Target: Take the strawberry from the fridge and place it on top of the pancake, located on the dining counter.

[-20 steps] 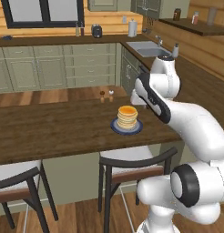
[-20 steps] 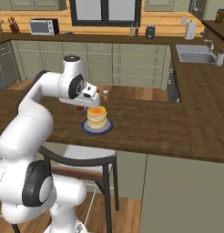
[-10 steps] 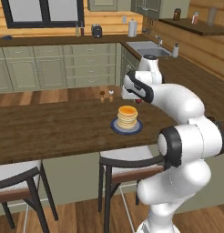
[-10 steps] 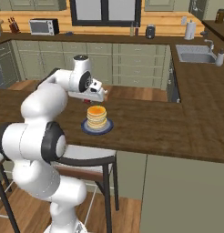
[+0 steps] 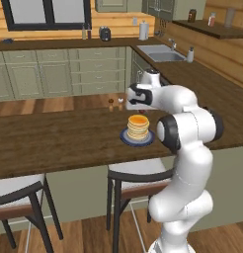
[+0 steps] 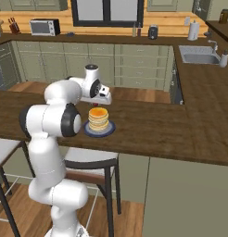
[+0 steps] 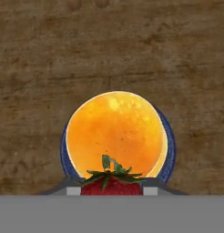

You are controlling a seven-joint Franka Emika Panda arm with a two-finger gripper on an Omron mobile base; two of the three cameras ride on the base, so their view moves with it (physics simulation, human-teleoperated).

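The table (image 5: 54,141), a long dark brown wooden top, runs across both base views, with dark-framed stools (image 5: 136,173) tucked under its near edge. Beyond it stand pale green cabinets (image 6: 134,60) under a wooden worktop, with a sink (image 6: 199,58) set in the right-hand run.

The white arm (image 5: 187,123) rises beside the table and bends forward over it, its hand hanging above the plate.

On the table sits a dark blue plate (image 5: 124,139) bearing the pancake (image 5: 138,127), a small golden-tan stack. In the hand view the pancake (image 7: 116,132) shows as a round orange disc from straight above, with the plate rim (image 7: 170,145) peeking out on either side of it.

Two small wooden shakers (image 5: 115,104) stand on the table just beyond the plate, apart from it.

The jaws (image 7: 112,191) are closed on the strawberry (image 7: 112,182), a tiny red fruit with a green leafy cap, held between the fingertips (image 7: 73,190). In the hand view it lies over the near edge of the pancake. In the right base view a speck of red (image 6: 103,106) shows under the hand, just above the stack; whether it touches the top I cannot tell.
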